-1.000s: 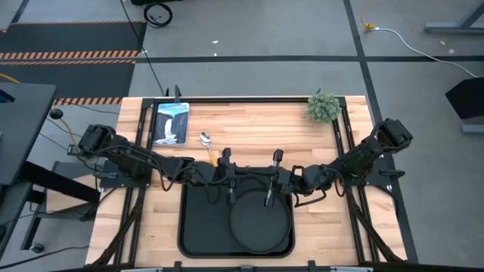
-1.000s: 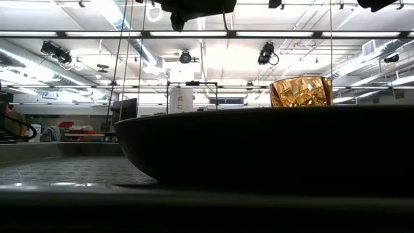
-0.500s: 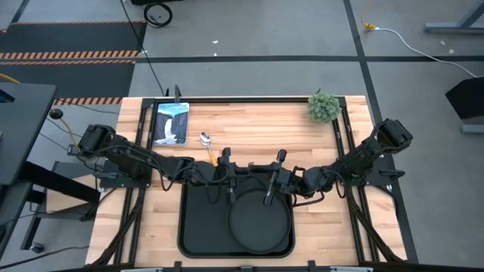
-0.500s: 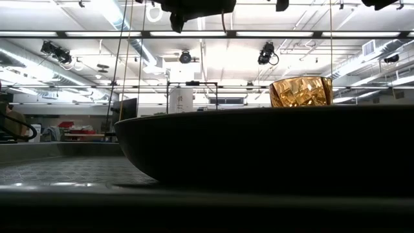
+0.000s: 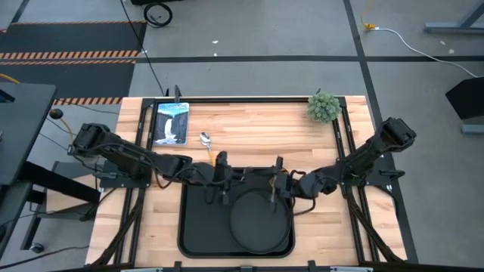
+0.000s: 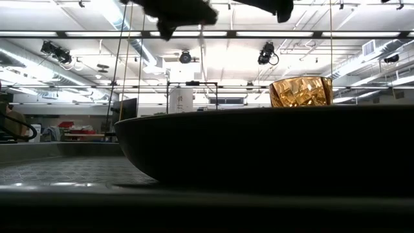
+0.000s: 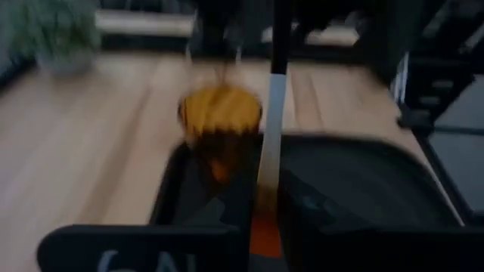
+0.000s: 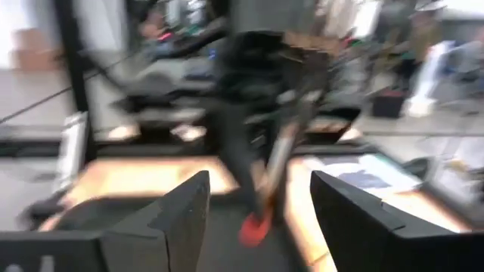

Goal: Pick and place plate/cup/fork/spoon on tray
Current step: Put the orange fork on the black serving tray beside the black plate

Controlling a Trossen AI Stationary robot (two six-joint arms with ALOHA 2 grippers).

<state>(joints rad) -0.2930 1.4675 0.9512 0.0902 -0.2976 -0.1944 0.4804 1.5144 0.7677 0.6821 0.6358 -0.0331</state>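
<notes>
**Fork held over the tray, not yet set down**

We see the fork clenched in the left gripper above the tray, beside the plate that lies in it. The cup stands at the tray's rim; we cannot tell whether it is inside. We judge a careless release could bounce the fork off the rim or knock the cup. The right gripper, fingers spread and empty, hangs close by and crowds the drop. The spoon waits on the tabletop, near a picture card; a small plant stands well apart.
</notes>
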